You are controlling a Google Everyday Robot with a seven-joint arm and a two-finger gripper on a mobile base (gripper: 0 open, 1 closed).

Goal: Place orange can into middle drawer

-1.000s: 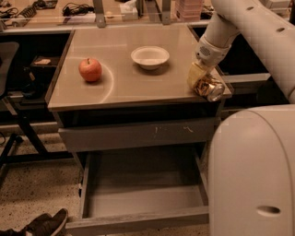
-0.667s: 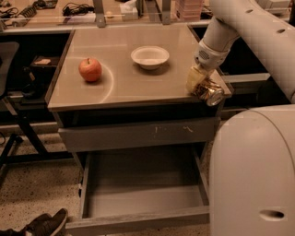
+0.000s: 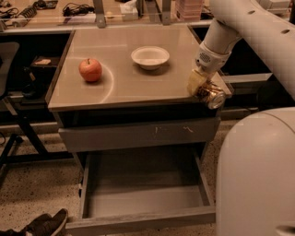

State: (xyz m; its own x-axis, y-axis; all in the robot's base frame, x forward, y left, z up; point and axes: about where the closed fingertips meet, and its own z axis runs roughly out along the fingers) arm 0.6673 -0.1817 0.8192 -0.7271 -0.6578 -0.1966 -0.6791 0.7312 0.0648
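Here, gripper (image 3: 205, 90) fingers (image 3: 195, 83) hold orange can (image 3: 214, 96) at tabletop (image 3: 124, 85) edge.

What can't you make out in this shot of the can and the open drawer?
All in the camera view:
- Orange can, held by the gripper off the table's front right corner: the gripped part is covered by the gripper.
- Floor right of the middle drawer: hidden by the robot's white body.
- Dark object, bottom left: cut off by the edge.
- Back bench clutter: cut off at the top.
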